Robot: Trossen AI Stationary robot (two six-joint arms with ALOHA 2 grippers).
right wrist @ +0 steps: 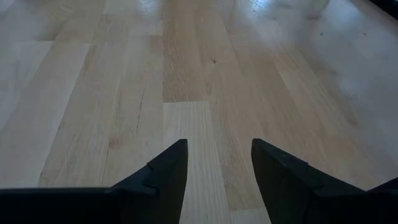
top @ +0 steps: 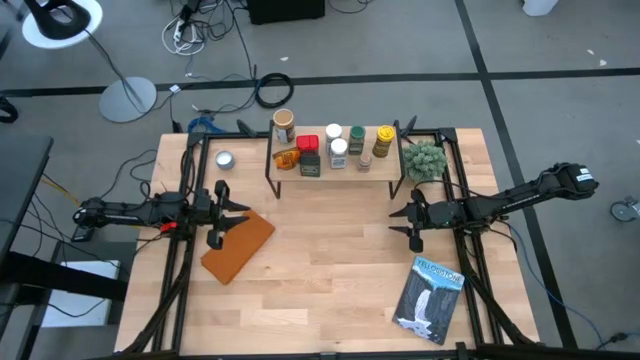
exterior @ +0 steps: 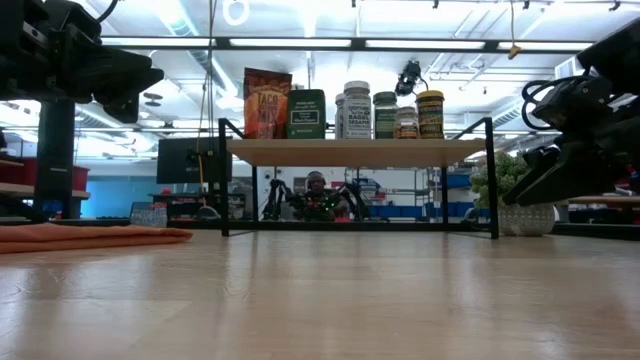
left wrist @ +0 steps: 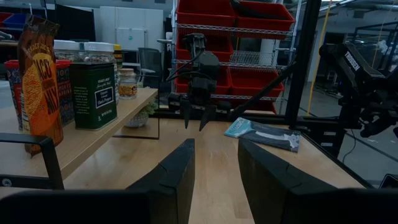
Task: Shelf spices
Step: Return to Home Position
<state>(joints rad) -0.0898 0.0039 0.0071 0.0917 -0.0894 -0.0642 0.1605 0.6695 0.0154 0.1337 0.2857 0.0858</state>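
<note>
Your left gripper (top: 217, 213) sits over the left side of the worktop (top: 330, 290), fingers parted with nothing between them, right beside the flat brown slab (top: 238, 246). Through its wrist camera you see the gap between the two dark fingers (left wrist: 177, 180) pointing across the bare wood toward the other arm. Your right gripper (top: 408, 222) is over on the right side, just in front of the shelf's right end, and it too is released: the wrist camera shows only plain wood between its fingers (right wrist: 163, 177), nothing held.

The shelf (top: 335, 168) stands at the back middle of the worktop, and the spices (top: 330, 146) are lined up on its top board. From the table-level camera you can pick out an orange packet (exterior: 266, 103) at the left, a dark box (exterior: 306, 113) next to it, then a white-lidded jar (exterior: 357, 109), a green-lidded jar (exterior: 385, 113) and a yellow-lidded jar (exterior: 430, 113) in a row. A tan cylinder (top: 284, 126) stands at the shelf's back left corner, seen from above.

A small silver tin (top: 224, 159) rests on the wood left of the shelf, a little plant (top: 425, 159) sits just off its right end, and a blue booklet (top: 431, 297) lies near the front right.
</note>
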